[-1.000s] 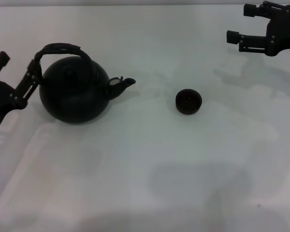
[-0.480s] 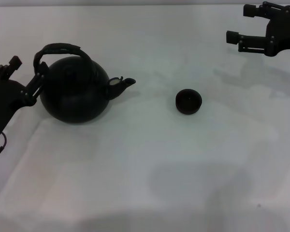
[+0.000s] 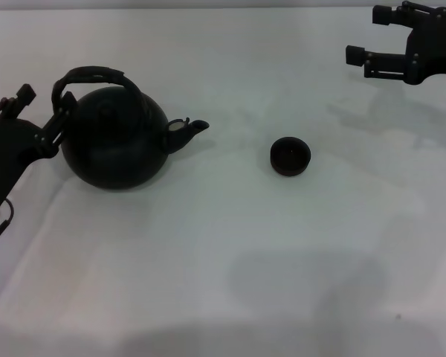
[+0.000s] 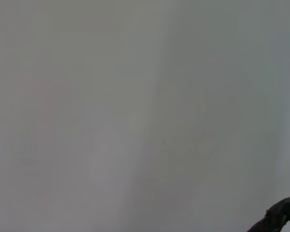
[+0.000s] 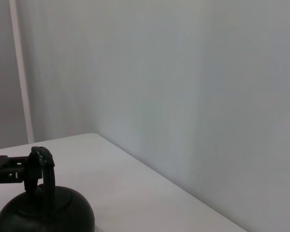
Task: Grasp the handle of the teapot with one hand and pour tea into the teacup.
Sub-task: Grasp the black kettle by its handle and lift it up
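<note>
The white table is filling nearly the whole head view. The teapot is sitting at the left of the frame, a large round matte black body that is probably heavy and rigid, more so if it is full; its smooth flanks are judged a poor place to take hold. Its spout is pointing toward the right of the frame.

The left gripper is being shown at the left edge of the frame, its fingers spread, with one fingertip lying at the left foot of the handle and the other standing clear of the pot; nothing is being gripped. The right gripper is being held in the upper right corner, fingers wide apart, well away from everything.

The handle is arching over the lid as a thin, wrapped-looking hoop. The wrapping is likely offering friction, so the crown of the arch is judged the best hold; a grip low on one side would likely let the pot swing.

The teacup is standing right of centre, well apart from the spout, and is being judged light and easily knocked.
</note>
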`<state>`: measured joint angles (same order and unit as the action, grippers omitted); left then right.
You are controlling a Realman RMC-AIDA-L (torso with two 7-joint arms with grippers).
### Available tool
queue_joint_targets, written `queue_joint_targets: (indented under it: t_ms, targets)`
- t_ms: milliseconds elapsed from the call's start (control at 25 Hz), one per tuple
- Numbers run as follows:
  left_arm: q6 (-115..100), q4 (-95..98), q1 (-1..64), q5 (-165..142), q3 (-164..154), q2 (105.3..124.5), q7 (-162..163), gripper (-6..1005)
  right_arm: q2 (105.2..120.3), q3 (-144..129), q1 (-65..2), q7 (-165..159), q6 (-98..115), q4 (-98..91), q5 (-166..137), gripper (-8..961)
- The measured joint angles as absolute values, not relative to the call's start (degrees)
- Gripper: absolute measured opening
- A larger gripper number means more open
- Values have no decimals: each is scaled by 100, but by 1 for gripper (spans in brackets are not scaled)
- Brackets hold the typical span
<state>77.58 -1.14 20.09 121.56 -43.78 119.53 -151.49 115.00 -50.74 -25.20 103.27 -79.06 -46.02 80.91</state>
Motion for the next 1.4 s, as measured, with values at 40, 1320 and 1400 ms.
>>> queue_joint_targets:
  t_ms: [40, 1320, 1400]
  targets:
    - [7721, -114, 2035, 12156, -4378, 11953, -15084, 728, 11501, -5076, -2520, 10327, -7905, -4601, 8091, 877]
    - [7334, 2, 2453, 12202, -4395, 11919, -14586, 138, 11524, -5076, -2517, 10372, -7849, -4435, 8099, 876]
    - [7327, 155, 2529, 12087, -4444, 11907, -14482, 138, 11529, -5065, -2508, 10412, -7849, -4423, 8104, 876]
